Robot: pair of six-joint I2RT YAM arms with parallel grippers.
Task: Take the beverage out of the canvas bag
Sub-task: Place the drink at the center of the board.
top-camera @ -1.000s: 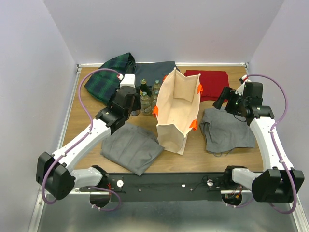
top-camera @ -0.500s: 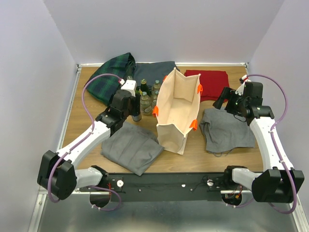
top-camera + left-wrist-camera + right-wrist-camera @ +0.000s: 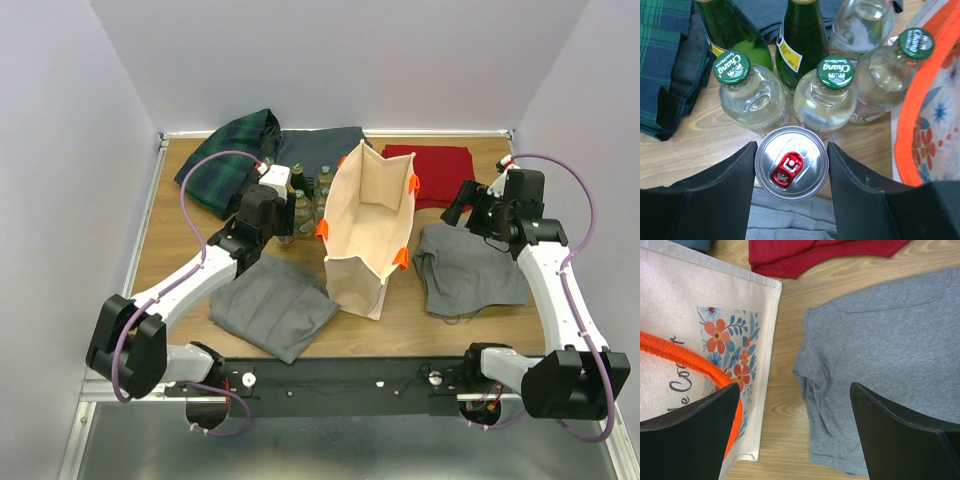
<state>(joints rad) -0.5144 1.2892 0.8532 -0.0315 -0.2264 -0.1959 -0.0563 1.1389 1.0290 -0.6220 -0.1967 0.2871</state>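
LEFT: I see left jaws closed on silver can [image 3: 791, 162], just beside Chang bottles [image 3: 824, 100], left of canvas bag [image 3: 360, 210] | RIGHT: right jaws wide, empty, above bench [image 3: 787, 355] beside bag

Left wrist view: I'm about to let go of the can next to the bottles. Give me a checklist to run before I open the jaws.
1. Can outside the canvas bag: ok, it is beside the bag.
2. Left jaws closed on the can's sides: ok.
3. Can's base down on the table: cannot tell, the base is hidden.
4. Gap to the clear bottles behind it: cannot tell, they look very close.
5. Grey cloth clear of the can's footing: cannot tell, it lies right at the near side.
6. Right jaws open, empty, out of the way: ok.
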